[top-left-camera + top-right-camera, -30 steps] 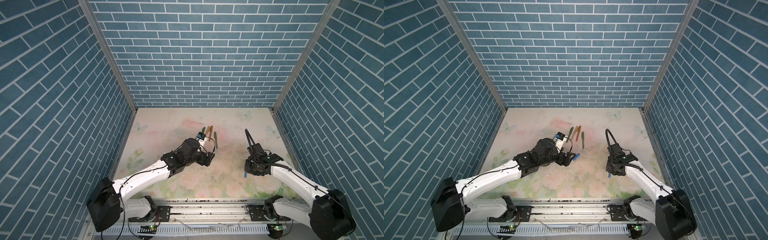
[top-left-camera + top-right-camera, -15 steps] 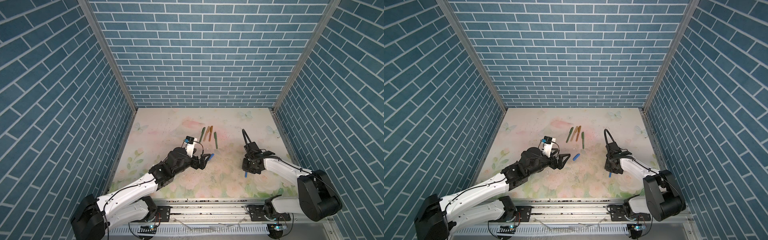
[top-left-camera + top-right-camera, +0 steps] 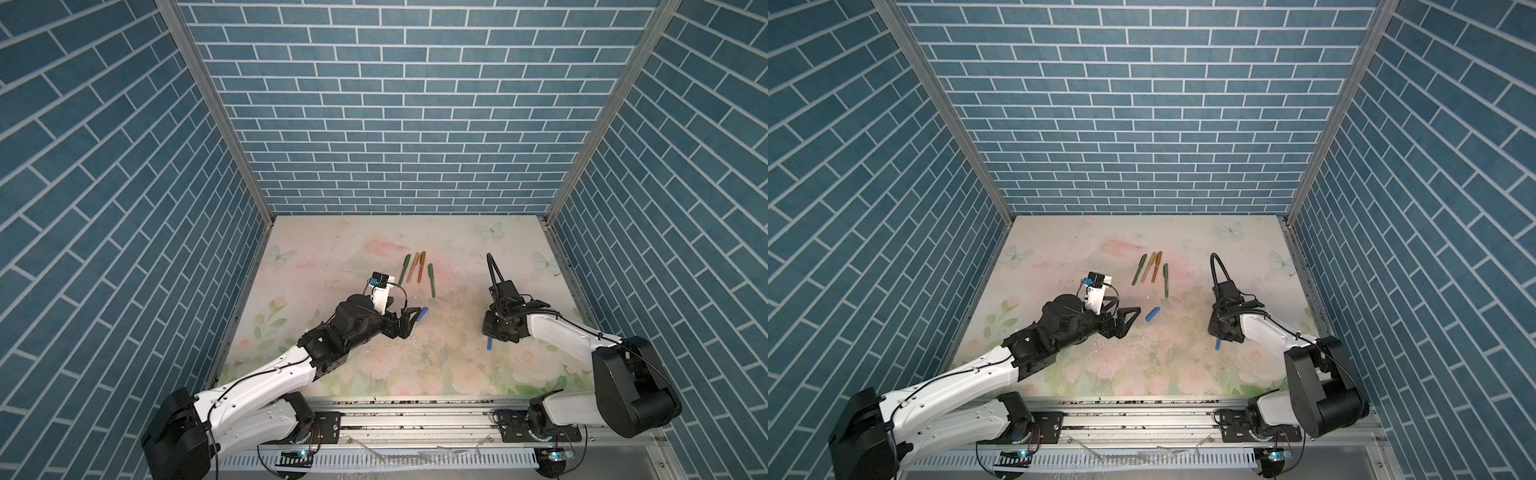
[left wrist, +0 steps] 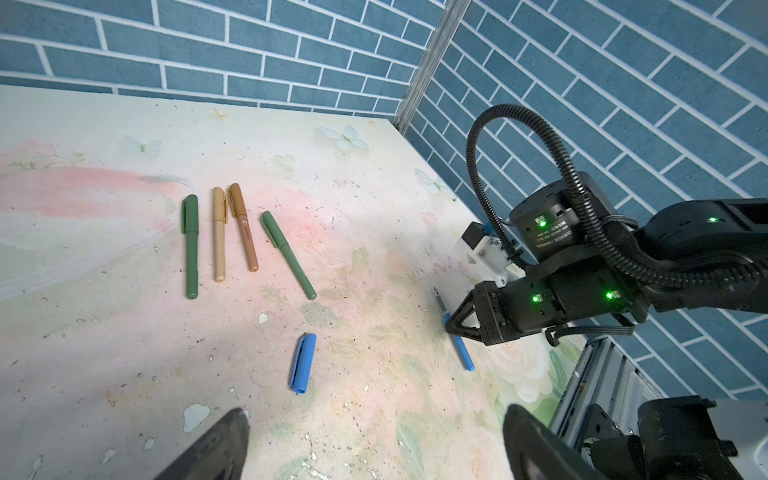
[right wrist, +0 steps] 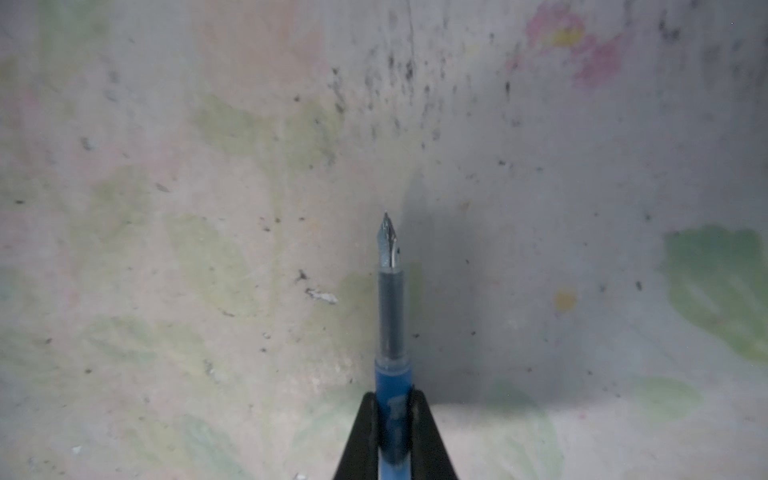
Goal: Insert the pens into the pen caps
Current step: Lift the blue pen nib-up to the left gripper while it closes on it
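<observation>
My right gripper (image 5: 394,401) clamps the one blue pen (image 5: 390,316); my left gripper (image 3: 1129,321) gapes wide, the one blue cap (image 3: 1153,313) just right of it. Four capped pens (image 4: 191,249) lie beyond.

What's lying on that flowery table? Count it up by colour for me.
green pens, capped: 2
tan pen, capped: 1
brown pen, capped: 1
blue pen, uncapped: 1
blue cap, loose: 1
Total: 6
</observation>
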You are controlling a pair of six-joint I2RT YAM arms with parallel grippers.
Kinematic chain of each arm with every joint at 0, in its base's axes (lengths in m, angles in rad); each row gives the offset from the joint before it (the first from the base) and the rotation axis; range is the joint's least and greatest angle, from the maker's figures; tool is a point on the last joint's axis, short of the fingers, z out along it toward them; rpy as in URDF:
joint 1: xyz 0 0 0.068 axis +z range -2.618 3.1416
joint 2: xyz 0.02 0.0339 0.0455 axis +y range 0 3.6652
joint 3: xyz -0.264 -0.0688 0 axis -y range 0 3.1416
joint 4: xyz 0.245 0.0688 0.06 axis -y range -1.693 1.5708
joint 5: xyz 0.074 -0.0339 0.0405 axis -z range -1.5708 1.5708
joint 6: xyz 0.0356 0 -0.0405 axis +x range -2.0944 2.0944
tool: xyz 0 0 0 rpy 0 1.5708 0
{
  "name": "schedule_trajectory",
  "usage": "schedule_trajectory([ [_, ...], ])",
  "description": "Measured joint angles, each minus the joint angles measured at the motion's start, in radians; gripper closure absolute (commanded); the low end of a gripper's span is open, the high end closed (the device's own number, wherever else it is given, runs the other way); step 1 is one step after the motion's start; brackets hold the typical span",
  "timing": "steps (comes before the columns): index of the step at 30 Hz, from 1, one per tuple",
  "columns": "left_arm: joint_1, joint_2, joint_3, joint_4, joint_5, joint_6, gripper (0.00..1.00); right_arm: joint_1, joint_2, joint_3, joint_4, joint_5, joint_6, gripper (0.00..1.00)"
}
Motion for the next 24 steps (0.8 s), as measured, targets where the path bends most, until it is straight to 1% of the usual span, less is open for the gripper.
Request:
schedule_trajectory([
  [3, 0.001, 0.02, -0.006, 0.036, 0.034, -0.002, 0.1, 0.021, -0.093, 0.0, 0.02, -0.03, 0.001, 0.92],
  [5, 0.001, 0.045, -0.013, 0.066, 0.077, -0.006, 0.13, 0.062, -0.153, 0.006, 0.029, -0.036, 0.002, 0.92],
  [10, 0.002, 0.158, -0.013, 0.168, 0.231, -0.039, 0.25, 0.204, -0.247, 0.075, 0.067, -0.046, 0.013, 0.94],
  [13, 0.004, 0.238, -0.009, 0.22, 0.312, -0.072, 0.3, 0.257, -0.291, 0.1, 0.113, -0.051, 0.039, 0.94],
  [16, 0.018, 0.304, -0.004, 0.283, 0.384, -0.113, 0.32, 0.291, -0.328, 0.103, 0.147, -0.051, 0.064, 0.94],
  [21, 0.032, 0.381, 0.024, 0.389, 0.48, -0.175, 0.35, 0.333, -0.346, 0.102, 0.192, -0.05, 0.097, 0.94],
  [24, 0.034, 0.423, 0.057, 0.449, 0.53, -0.203, 0.4, 0.357, -0.352, 0.1, 0.223, -0.046, 0.108, 0.95],
])
